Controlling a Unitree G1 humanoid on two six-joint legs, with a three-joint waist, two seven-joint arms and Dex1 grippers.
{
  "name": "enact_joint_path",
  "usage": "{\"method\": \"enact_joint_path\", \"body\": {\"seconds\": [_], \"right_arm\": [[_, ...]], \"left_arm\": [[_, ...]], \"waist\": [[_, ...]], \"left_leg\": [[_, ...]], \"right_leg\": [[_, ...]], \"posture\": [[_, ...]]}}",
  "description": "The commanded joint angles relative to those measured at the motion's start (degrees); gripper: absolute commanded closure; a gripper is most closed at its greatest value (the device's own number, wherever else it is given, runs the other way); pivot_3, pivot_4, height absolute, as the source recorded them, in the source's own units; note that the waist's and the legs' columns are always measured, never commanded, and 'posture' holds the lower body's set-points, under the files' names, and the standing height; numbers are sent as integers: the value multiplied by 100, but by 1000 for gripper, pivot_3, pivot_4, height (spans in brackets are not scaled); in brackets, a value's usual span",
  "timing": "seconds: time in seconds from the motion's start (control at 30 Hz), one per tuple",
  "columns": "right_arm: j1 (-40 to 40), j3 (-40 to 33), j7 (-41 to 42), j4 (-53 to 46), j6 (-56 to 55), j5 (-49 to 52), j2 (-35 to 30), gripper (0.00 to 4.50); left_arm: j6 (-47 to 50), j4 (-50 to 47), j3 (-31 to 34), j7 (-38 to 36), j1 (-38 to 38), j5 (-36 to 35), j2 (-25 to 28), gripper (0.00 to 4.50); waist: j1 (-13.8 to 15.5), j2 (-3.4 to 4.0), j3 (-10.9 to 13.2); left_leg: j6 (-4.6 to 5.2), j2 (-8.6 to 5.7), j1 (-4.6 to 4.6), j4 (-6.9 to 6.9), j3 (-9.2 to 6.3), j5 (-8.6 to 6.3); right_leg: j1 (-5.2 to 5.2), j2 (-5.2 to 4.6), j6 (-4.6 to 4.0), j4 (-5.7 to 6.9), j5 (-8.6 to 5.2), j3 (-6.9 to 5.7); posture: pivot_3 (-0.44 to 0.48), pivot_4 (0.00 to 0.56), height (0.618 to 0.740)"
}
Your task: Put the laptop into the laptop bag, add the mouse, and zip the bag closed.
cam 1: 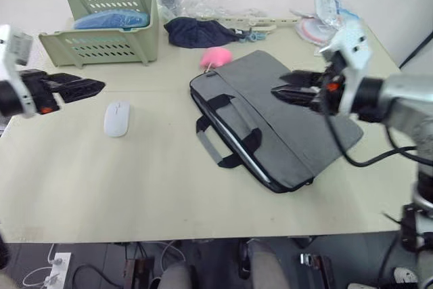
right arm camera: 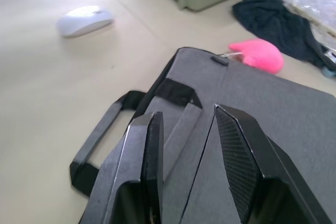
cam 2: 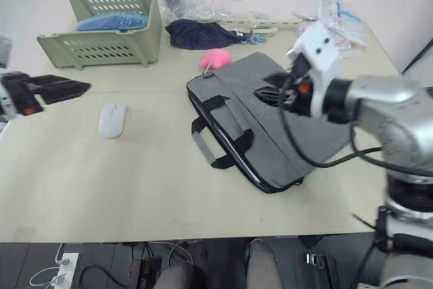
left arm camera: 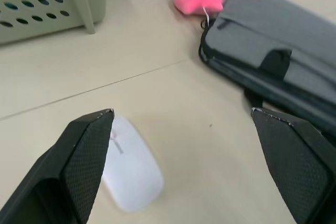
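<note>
The laptop bag lay flat, the right gripper hovering narrowly parted above it. The left wrist view revealed the left gripper spread wide over the mouse, left of the bag.

You see a grey laptop bag with black trim and black strap handles, a glossy white mouse and a pink fluffy blob on the pale beige table. Behind sit a pale green perforated basket and a dark navy cloth bundle.

left pincer: fingers spread wide | right pincer: fingers slightly parted, empty
</note>
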Motion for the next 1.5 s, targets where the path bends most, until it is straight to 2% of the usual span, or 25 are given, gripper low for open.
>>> {"method": "enact_joint_path", "body": {"seconds": [0.03, 0.27, 0.37, 0.5, 0.53, 0.7, 0.83, 0.97, 1.07, 1.2, 1.37, 1.5], "right_arm": [[-176, 84, 640, 298, -690, -87, -278, 2679], [-348, 338, 1120, 671, -1239, -259, -431, 2679], [-370, 365, 1123, 689, -1283, -254, -380, 1882], [-461, 386, 1127, 724, -1293, -261, -370, 215], [-485, 381, 1117, 710, -1259, -240, -364, 93], [-489, 399, 1125, 611, -1224, -221, -375, 93], [-514, 393, 1062, 607, -1207, -229, -330, 93], [-477, 374, 979, 527, -1133, -197, -259, 93], [-436, 368, 934, 477, -1112, -194, -235, 93], [-382, 335, 870, 335, -998, -128, -227, 93], [-407, 324, 722, 140, -806, -11, -163, 93], [-427, 312, 671, 66, -706, 80, -132, 93]], "left_arm": [[-728, 393, -294, -529, -346, 568, 264, 0], [-831, 155, -131, -1398, -259, 478, 298, 0], [-792, 224, -116, -1318, -291, 574, 186, 0], [-862, 497, -120, -1212, -328, 687, 54, 0], [-890, 586, -122, -1179, -342, 720, 10, 0], [-983, 1037, -218, -881, -555, 994, -274, 0], [-965, 1917, -239, 144, -1263, 1404, -886, 0], [-1157, 2389, -546, 902, -1374, 1955, -1536, 0], [-1058, 2134, -664, 1258, -1193, 2124, -2061, 0], [-582, 1482, -413, 1884, -924, 2027, -2726, 0], [-91, 419, -191, 2459, -412, 1982, -3208, 0], [145, 106, 28, 2625, -342, 1950, -3236, 0]], "waist": [[23, -2, 1], [47, -12, 11], [48, -15, 13], [74, -16, 14], [85, -16, 14], [127, -17, 15], [167, -20, 14], [141, -22, 12], [144, -24, 13], [141, -40, 21], [135, -41, 20], [151, -45, 20]], "left_leg": [[0, 1, 0, 1, 4, 0], [1, 5, -8, 9, 23, 0], [1, 7, -8, 10, 22, 0], [1, 7, -10, 17, 22, 0], [1, 7, -10, 20, 22, 0], [1, 9, -12, 29, 22, 0], [2, 8, -16, 37, 18, 0], [3, 8, -14, 36, 20, 0], [3, 8, -11, 38, 20, 0], [3, 8, -13, 42, 18, 0], [3, 8, -7, 43, 18, 0], [3, 9, -8, 48, 16, 0]], "right_leg": [[0, 0, 0, 2, 0, 3], [-18, -1, 0, 15, 0, 9], [-18, 0, 0, 16, 0, 7], [-18, -1, 0, 19, 0, 8], [-18, -1, 0, 21, 0, 8], [-18, -1, 0, 25, 0, 8], [-17, -1, 0, 27, 0, 6], [-16, -1, 0, 29, 1, 4], [-16, -1, -1, 34, 1, 2], [-16, -1, -1, 37, 1, 1], [-16, -2, -1, 42, 1, 5], [-16, -2, -4, 44, 3, 5]], "posture": [[0, 150, 740], [0, 150, 740], [0, 150, 740], [0, 150, 740], [0, 150, 740], [0, 150, 740], [0, 150, 740], [0, 150, 740], [0, 150, 740], [0, 150, 740], [0, 150, 740], [0, 150, 740]]}}
